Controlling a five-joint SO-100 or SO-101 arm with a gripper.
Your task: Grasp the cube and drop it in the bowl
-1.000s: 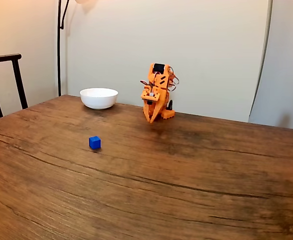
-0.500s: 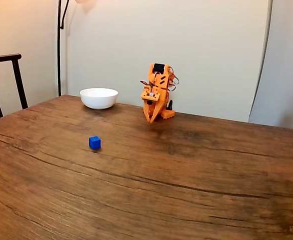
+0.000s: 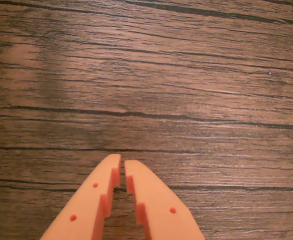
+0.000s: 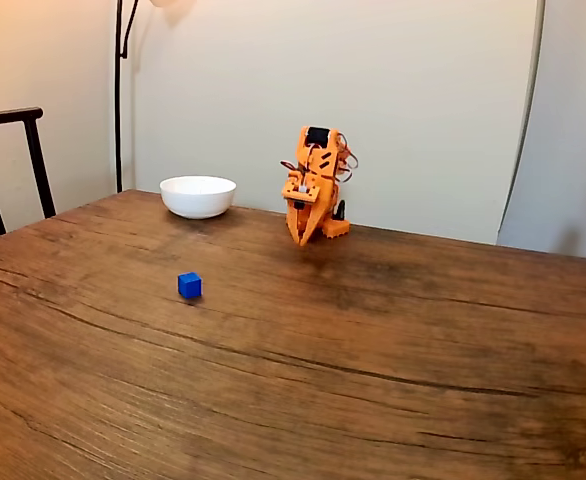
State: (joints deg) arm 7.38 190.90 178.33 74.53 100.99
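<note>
The cube [image 4: 189, 285] sits alone on the wooden table [image 4: 393, 350], out in front of the arm and well apart from the bowl [image 4: 198, 196], which stands near the far edge beside the arm. Nothing is grasped yet. The arm is folded low over its base, the gripper [image 3: 122, 161] pointing down at bare wood, its fingers [image 3: 151, 200] nearly touching and empty.

No text, label, brand, number or sign can be read in either view: none on the small bright-blue cube [image 4: 189, 285], the round white glossy bowl [image 4: 198, 196], the orange plastic arm [image 4: 315, 185], or the dark wooden table [image 4: 393, 340].
</note>
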